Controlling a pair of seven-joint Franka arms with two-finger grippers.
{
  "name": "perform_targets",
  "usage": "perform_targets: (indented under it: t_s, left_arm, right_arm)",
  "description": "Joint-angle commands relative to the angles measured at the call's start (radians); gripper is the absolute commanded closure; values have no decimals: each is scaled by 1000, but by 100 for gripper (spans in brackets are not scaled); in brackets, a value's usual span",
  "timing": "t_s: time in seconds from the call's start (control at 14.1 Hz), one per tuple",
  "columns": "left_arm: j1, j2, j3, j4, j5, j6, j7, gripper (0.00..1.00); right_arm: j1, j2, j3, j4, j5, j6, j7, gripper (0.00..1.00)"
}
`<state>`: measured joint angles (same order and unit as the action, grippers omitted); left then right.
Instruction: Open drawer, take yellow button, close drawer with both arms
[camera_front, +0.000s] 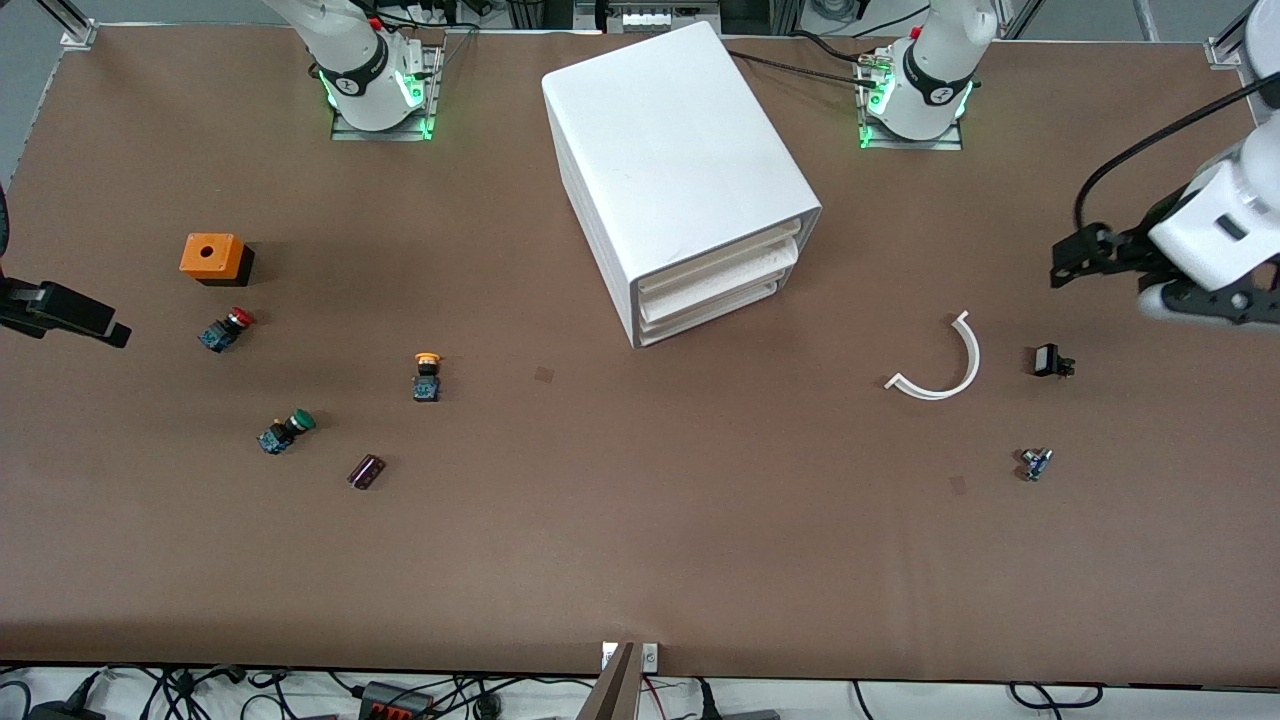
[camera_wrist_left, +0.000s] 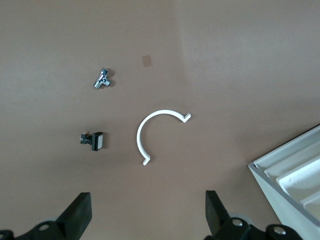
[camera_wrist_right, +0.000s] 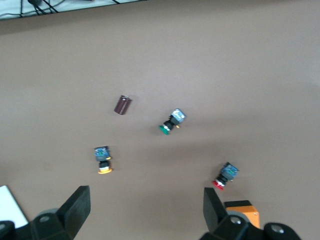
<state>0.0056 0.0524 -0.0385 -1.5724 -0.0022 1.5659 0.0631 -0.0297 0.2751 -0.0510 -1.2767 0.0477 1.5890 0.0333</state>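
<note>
While no writing legible, button (camera_front: 427, 376) (yellow-capped) on table, both tools' fingers apart.

Brown-covered table (camera_front: 640, 560); cables (camera_front: 400, 695) below

Yellow-capped button (camera_front: 427, 376) lies on the table; cabinet's drawers (camera_front: 715, 283) shut.

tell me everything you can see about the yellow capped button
The yellow-capped button is a small push button with a round yellow-orange cap and a dark black-blue body, plastic by the look of it. It lies on its side on the bare brown table, out of any drawer, cap pointing toward the robots' bases. It sits toward the right arm's end of the table, nearer the front camera than the white cabinet. Nothing touches it except the table; the right wrist view also shows it.
</note>
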Motion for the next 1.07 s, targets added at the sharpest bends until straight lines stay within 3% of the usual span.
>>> perform_targets:
  t_s: [0.0, 0.57, 0.85, 1.0]
  left_arm:
    - [-32, -136, 31, -188, -10, 69, 11, 0]
    - [-26, -101, 28, -138, -9, 65, 21, 0]
    - [-32, -86, 23, -113, -9, 65, 20, 0]
    - [-32, -86, 22, -112, -9, 65, 20, 0]
  right_arm:
    - [-27, -63, 65, -72, -69, 0, -9, 0]
    - [-26, -65, 51, -85, -66, 2, -26, 0]
    - [54, -71, -33, -87, -68, 12, -44, 0]
    - [54, -74, -35, -90, -69, 9, -44, 0]
